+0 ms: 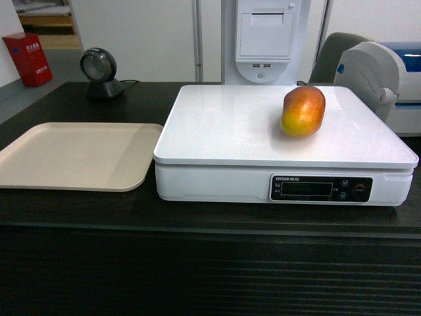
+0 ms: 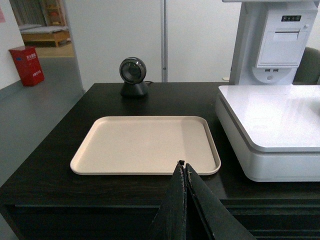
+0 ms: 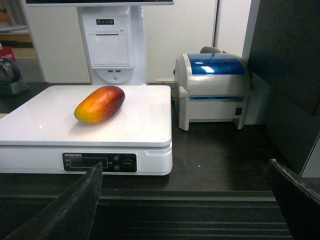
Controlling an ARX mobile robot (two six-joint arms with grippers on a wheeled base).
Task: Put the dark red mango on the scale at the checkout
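The dark red mango (image 1: 303,110) (image 3: 100,104) lies on the white scale (image 1: 237,128) (image 3: 145,120) (image 2: 272,117), toward its right back part, untouched. The scale stands on the dark checkout counter (image 1: 131,210) with a ribbed front. My right gripper (image 3: 185,172) is open, its fingers spread wide in front of the counter edge, below and to the right of the scale, holding nothing. My left gripper (image 2: 183,167) is shut and empty, pointing at the near edge of the beige tray. Neither gripper shows in the head view.
A beige tray (image 1: 39,164) (image 2: 100,150) lies left of the scale. A round black scanner (image 1: 100,72) (image 2: 133,75) stands at the back left. A grey-white printer with a blue top (image 3: 212,90) (image 1: 388,76) sits right of the scale. A white kiosk (image 1: 263,39) rises behind.
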